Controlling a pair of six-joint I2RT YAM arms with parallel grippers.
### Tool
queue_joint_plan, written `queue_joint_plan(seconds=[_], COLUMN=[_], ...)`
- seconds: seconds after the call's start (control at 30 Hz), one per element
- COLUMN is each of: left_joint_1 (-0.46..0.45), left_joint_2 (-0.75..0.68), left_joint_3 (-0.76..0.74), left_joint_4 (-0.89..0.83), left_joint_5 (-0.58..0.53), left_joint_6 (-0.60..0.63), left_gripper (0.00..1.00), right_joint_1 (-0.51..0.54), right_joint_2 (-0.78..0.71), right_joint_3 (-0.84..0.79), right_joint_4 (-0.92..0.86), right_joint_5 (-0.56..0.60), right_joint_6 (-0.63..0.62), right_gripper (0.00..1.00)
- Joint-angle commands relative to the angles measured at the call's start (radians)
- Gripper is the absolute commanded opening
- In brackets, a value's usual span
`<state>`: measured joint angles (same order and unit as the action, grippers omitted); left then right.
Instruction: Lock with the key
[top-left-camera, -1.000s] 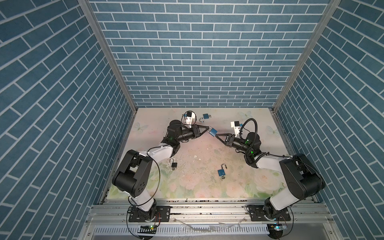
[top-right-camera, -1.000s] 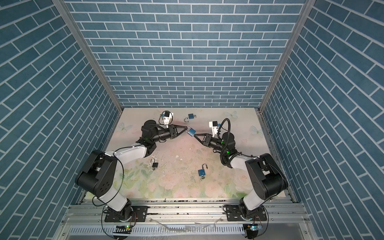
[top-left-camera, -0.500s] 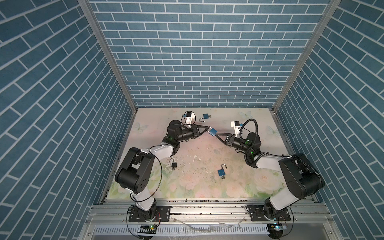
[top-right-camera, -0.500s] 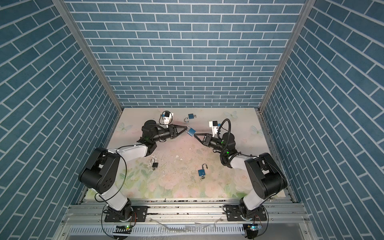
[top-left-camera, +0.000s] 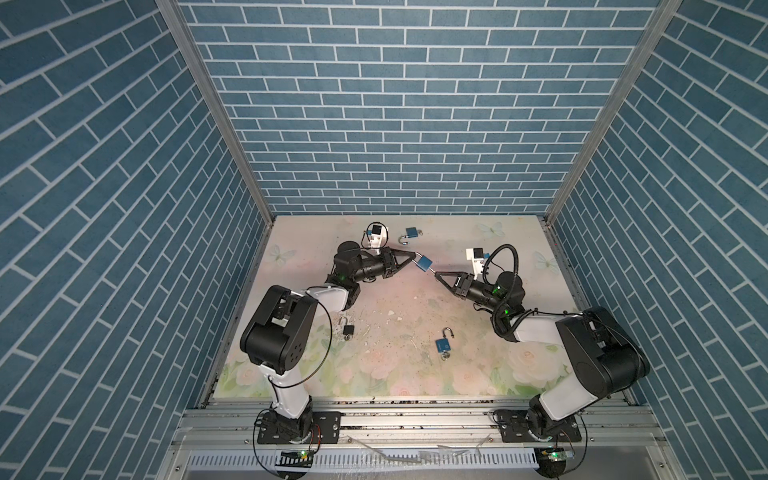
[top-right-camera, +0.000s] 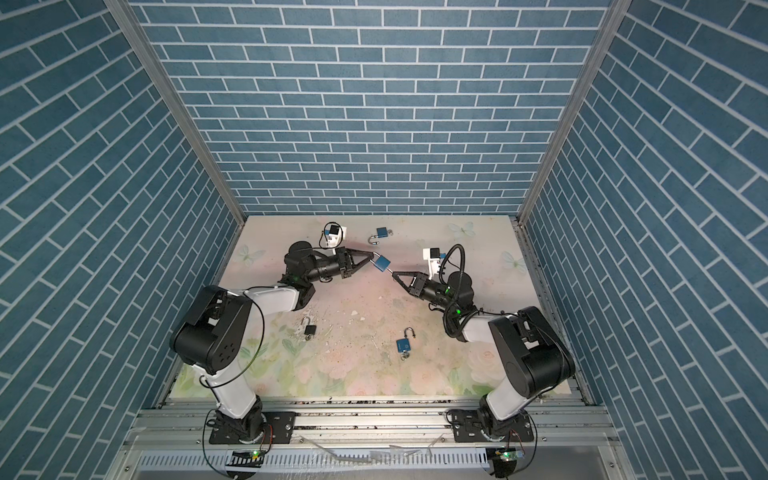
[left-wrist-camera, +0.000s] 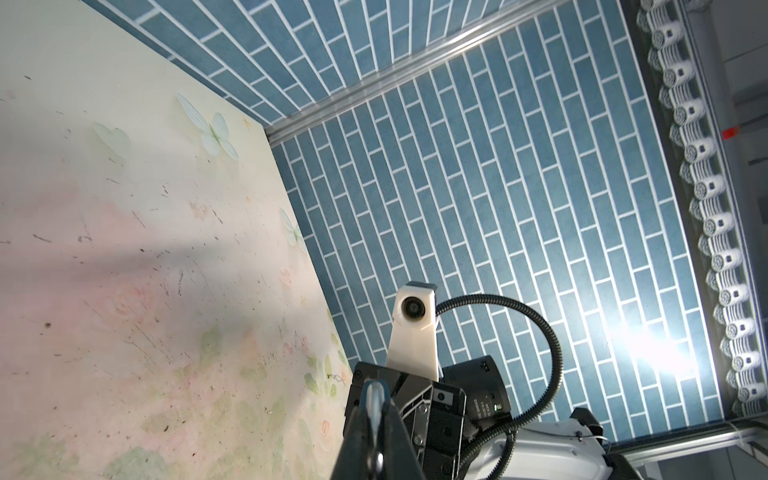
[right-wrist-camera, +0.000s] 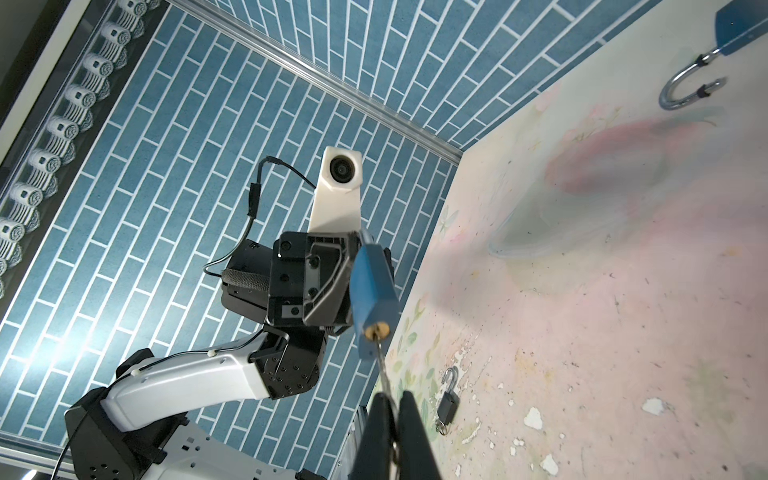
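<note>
A blue padlock (top-left-camera: 424, 263) (top-right-camera: 382, 263) hangs in the air above the middle of the back of the table. My left gripper (top-left-camera: 415, 257) (top-right-camera: 372, 257) is shut on its silver shackle, seen edge-on between the fingers (left-wrist-camera: 365, 419) in the left wrist view. A thin metal key (right-wrist-camera: 383, 370) sticks in the brass keyhole at the foot of the blue padlock (right-wrist-camera: 372, 286). My right gripper (right-wrist-camera: 395, 401) (top-left-camera: 436, 274) (top-right-camera: 394, 274) is shut on the key's head. The two grippers point at each other, tip to tip.
On the floral table (top-left-camera: 374, 374) lie three other padlocks with open shackles: a blue one (top-left-camera: 411, 233) at the back, a small black one (top-left-camera: 348, 330) (right-wrist-camera: 449, 401) front left, and a blue one (top-left-camera: 443, 344) front centre. Blue brick walls stand on three sides.
My right gripper's jaws have closed the last bit onto the key. The left arm's elbow shifted slightly; the padlock stays where it was.
</note>
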<state>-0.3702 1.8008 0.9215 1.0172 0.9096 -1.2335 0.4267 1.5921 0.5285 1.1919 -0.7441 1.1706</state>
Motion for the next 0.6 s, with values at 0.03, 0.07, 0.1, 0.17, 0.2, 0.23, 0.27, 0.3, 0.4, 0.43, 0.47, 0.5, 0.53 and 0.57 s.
queue_joint_plan(seconds=[0.03, 0.07, 0.1, 0.17, 0.2, 0.23, 0.27, 0.3, 0.4, 0.43, 0.47, 0.5, 0.53, 0.57], left_joint_1=[0.010, 0.011, 0.011, 0.011, 0.011, 0.010, 0.009, 0.009, 0.004, 0.001, -0.004, -0.013, -0.022, -0.036], left_joint_2=[-0.005, -0.005, -0.004, -0.002, -0.003, 0.000, 0.003, 0.006, 0.018, 0.021, 0.026, 0.031, 0.032, 0.034], left_joint_3=[0.019, 0.019, 0.021, 0.022, 0.024, 0.029, 0.031, 0.036, 0.061, 0.071, 0.086, 0.102, 0.120, 0.144], left_joint_4=[0.106, 0.102, 0.098, 0.092, 0.077, 0.060, 0.049, 0.035, -0.045, -0.074, -0.106, -0.141, -0.187, -0.252], left_joint_5=[-0.007, -0.007, -0.003, 0.002, 0.003, 0.009, 0.015, 0.020, 0.031, 0.035, 0.040, 0.047, 0.049, 0.048], left_joint_6=[-0.037, -0.037, -0.035, -0.031, -0.023, -0.014, -0.007, 0.000, 0.033, 0.048, 0.066, 0.083, 0.108, 0.152], left_gripper=[0.00, 0.00, 0.00, 0.00, 0.00, 0.00, 0.00, 0.00, 0.00, 0.00, 0.00, 0.00, 0.00, 0.00], right_joint_1=[-0.020, -0.024, -0.029, -0.043, -0.055, -0.068, -0.081, -0.097, -0.145, -0.159, -0.173, -0.189, -0.201, -0.223], right_joint_2=[-0.045, -0.051, -0.062, -0.090, -0.110, -0.137, -0.161, -0.197, -0.331, -0.375, -0.428, -0.480, -0.521, -0.566], right_joint_3=[-0.030, -0.036, -0.043, -0.057, -0.065, -0.075, -0.084, -0.093, -0.099, -0.089, -0.073, -0.054, -0.039, -0.028], right_joint_4=[0.035, 0.029, 0.017, -0.015, -0.046, -0.087, -0.121, -0.169, -0.402, -0.511, -0.632, -0.767, -0.868, -0.965], right_joint_5=[0.000, 0.003, 0.001, 0.003, 0.003, 0.006, 0.009, 0.009, 0.013, 0.018, 0.020, 0.021, 0.030, 0.031], right_joint_6=[-0.020, -0.022, -0.026, -0.038, -0.046, -0.054, -0.064, -0.072, -0.125, -0.153, -0.192, -0.232, -0.258, -0.282], right_gripper=[0.00, 0.00, 0.00, 0.00, 0.00, 0.00, 0.00, 0.00, 0.00, 0.00, 0.00, 0.00, 0.00, 0.00])
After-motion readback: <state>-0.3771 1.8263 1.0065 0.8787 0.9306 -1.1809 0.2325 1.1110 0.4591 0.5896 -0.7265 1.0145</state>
